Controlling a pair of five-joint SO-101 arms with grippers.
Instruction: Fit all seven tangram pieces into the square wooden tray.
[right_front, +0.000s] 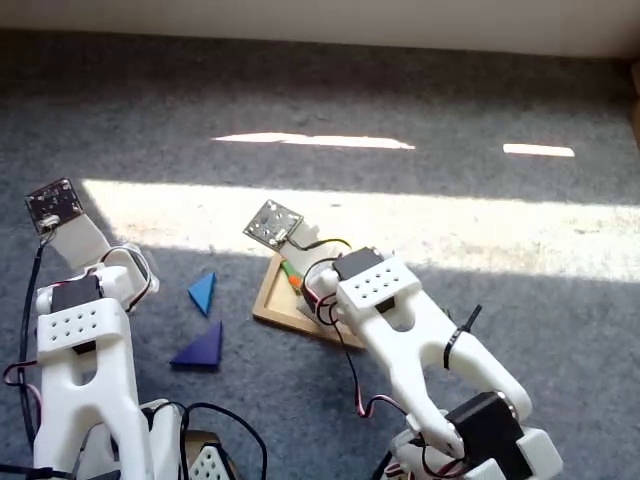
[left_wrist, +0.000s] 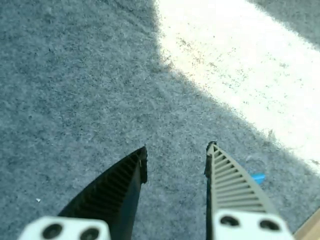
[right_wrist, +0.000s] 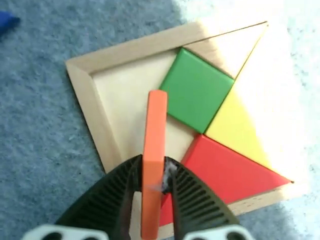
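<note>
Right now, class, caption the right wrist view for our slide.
Right gripper holds an orange piece on edge over the tray, near the green square.

Grey carpet (right_front: 300, 90) covers the floor. In the high view, a broad band of sunlight (right_front: 450, 230) runs from nine to three o'clock, and a pale wall strip (right_front: 400, 20) lies at twelve o'clock.

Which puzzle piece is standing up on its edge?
The orange piece, pinched in the right gripper over the tray; green, yellow and red lie flat.
</note>
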